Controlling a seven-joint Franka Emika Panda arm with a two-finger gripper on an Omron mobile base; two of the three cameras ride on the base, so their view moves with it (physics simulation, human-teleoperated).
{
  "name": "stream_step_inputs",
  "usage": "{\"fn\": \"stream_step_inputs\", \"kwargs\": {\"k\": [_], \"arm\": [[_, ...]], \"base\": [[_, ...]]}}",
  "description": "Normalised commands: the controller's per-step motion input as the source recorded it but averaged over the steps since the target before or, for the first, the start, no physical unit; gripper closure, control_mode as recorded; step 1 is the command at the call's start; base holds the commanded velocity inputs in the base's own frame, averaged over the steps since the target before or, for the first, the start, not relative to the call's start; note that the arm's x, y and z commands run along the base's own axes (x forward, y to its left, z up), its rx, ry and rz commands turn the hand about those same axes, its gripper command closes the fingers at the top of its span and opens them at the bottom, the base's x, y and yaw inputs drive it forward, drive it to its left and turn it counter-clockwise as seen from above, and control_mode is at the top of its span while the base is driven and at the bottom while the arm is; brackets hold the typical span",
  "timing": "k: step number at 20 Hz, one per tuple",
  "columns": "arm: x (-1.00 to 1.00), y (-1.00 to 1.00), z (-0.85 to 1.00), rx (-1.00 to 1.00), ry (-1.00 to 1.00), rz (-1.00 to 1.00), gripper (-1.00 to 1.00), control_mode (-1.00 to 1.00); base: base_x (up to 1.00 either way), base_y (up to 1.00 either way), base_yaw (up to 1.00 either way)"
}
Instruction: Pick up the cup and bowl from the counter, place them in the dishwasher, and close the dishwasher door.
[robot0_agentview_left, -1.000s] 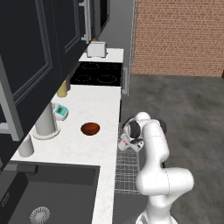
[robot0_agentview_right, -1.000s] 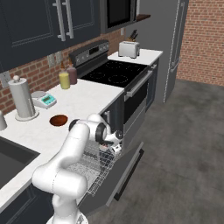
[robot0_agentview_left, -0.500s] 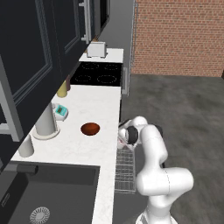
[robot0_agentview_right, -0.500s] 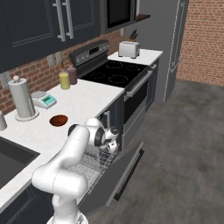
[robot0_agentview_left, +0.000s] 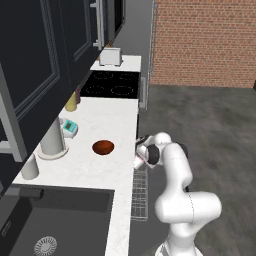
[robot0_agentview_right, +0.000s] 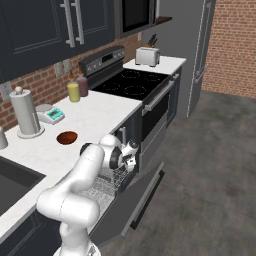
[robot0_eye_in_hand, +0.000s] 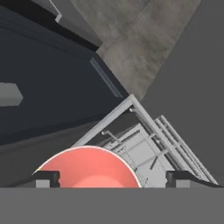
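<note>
My gripper (robot0_eye_in_hand: 112, 179) hangs over the dishwasher's wire rack (robot0_eye_in_hand: 144, 148), its fingers spread wide. The white cup (robot0_eye_in_hand: 87, 170) with its red-pink inside sits between them; the right fingertip (robot0_eye_in_hand: 179, 178) stands clear of its rim. From the base, the gripper (robot0_agentview_left: 140, 159) (robot0_agentview_right: 131, 152) is just off the counter (robot0_agentview_left: 110, 120) edge, above the pulled-out rack (robot0_agentview_left: 139, 192) (robot0_agentview_right: 102, 185). The dishwasher door (robot0_agentview_right: 135, 200) hangs open. The red-brown bowl (robot0_agentview_left: 103, 147) (robot0_agentview_right: 67, 137) rests on the counter, left of the gripper.
A paper towel roll (robot0_agentview_left: 52, 136), a teal-topped box (robot0_agentview_left: 68, 128), a yellow bottle (robot0_agentview_left: 71, 101) and an off-white jar (robot0_agentview_left: 29, 167) line the counter's back. The black sink (robot0_agentview_left: 50, 225) lies nearest me. Beyond are the stovetop (robot0_agentview_left: 111, 84) and toaster (robot0_agentview_left: 110, 57).
The fingers have spread apart from around the cup. The hand has moved slightly in toward the counter edge.
</note>
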Motion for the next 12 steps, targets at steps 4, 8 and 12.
{"fn": "stream_step_inputs", "kwargs": {"k": [4, 8, 12], "arm": [[-0.31, -0.39, 0.06, 0.02, 0.00, -0.02, -1.00, -1.00], [-0.51, -0.33, 0.38, 0.05, 0.00, 0.00, -1.00, -1.00], [-0.66, -0.14, 0.63, 0.10, -0.02, 0.00, -1.00, -1.00]], "base": [[0.00, 0.00, 0.00], [0.00, 0.00, 0.00], [0.00, 0.00, 0.00]]}}
